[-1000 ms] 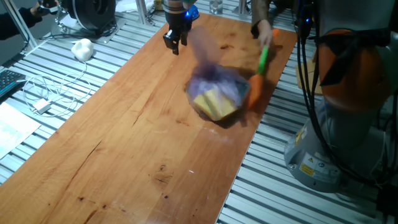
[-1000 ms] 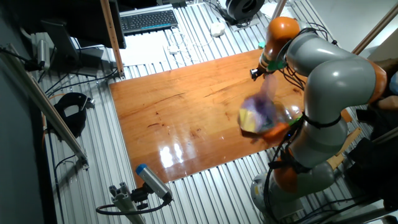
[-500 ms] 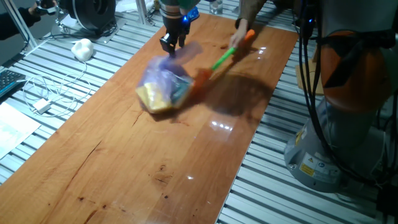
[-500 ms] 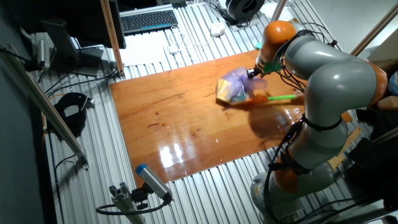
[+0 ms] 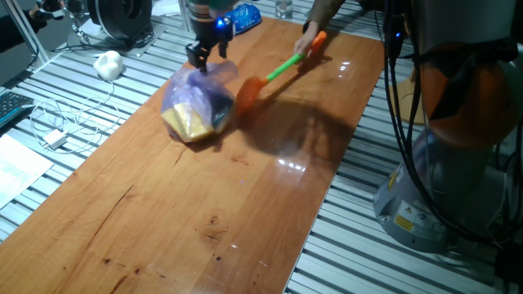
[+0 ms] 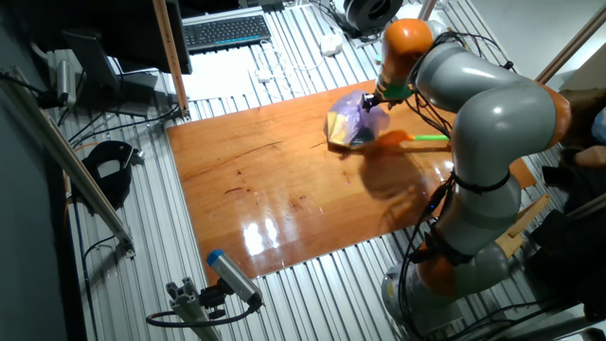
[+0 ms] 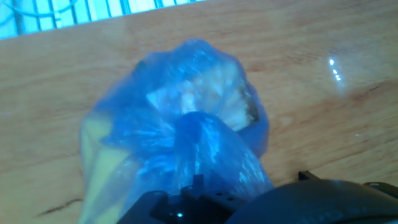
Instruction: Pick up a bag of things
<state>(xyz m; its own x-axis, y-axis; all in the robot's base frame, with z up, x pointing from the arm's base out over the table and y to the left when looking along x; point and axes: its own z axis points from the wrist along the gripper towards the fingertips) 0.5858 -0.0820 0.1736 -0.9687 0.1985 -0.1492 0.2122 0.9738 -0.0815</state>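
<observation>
Right now the jaws (image 5: 198,55) are open just above the gathered top of the lilac plastic bag (image 5: 194,104), with the bulging body of the bag just below them. From one fixed view the loose neck of the bag flops to the right just below the open jaws, while the full part sits lower, near or on the wooden table (image 5: 163,212); whether it touches the wood cannot be told. Yellow contents show through the plastic on the lower side, with something darker next to them, further from the jaws.

From the other fixed view the jaws (image 6: 375,95) sit at the upper right edge of the bag (image 6: 351,123), and the bag spreads down and to the left of them over the table (image 6: 256,189).

The hand view looks down along the jaws onto the bag (image 7: 180,134): the twisted neck points toward the dark body of the hand at the bottom of the frame, and the plastic balloons out beyond it, pale and yellowish items showing through. The fingertips themselves show dark against the plastic and the table.

Just to the right of the bag, beyond the jaws, lies the orange head of a toy shovel (image 5: 248,91), close to the bag, its green handle slanting away toward a person's hand (image 5: 309,38) that grips its far end. Behind the jaws, near the table's far edge, lies a small blue packet (image 5: 243,16)
</observation>
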